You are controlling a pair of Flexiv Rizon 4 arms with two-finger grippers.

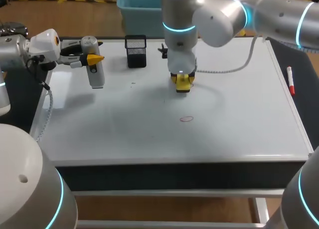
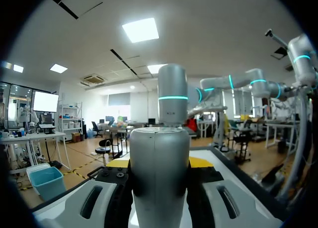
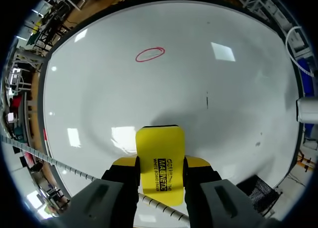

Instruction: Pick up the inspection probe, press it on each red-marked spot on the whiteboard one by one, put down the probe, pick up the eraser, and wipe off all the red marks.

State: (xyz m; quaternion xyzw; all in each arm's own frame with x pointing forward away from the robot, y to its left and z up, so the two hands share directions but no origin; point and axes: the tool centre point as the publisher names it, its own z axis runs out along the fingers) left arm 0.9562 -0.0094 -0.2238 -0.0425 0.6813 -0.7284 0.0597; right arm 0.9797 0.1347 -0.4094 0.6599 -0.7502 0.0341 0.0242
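Right gripper [image 3: 160, 163] clamps the eraser [image 3: 160, 141], flat on the whiteboard [image 3: 233, 118]. The red ring [image 3: 149, 54] lies straight ahead of it, apart. Meanwhile my left gripper [image 2: 160, 163] grips the probe [image 2: 159, 188].

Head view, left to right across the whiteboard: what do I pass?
inspection probe → black mesh pen holder → yellow eraser → red marker. Red circle left out: it lines up with the eraser.

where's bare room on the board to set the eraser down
Bare: near strip of the white whiteboard, both sides of the red oval mark, and right toward the red-and-white marker pen. Crowded: far half, with black mesh cup, left claw shut on the grey cylindrical probe, right claw on the yellow eraser.
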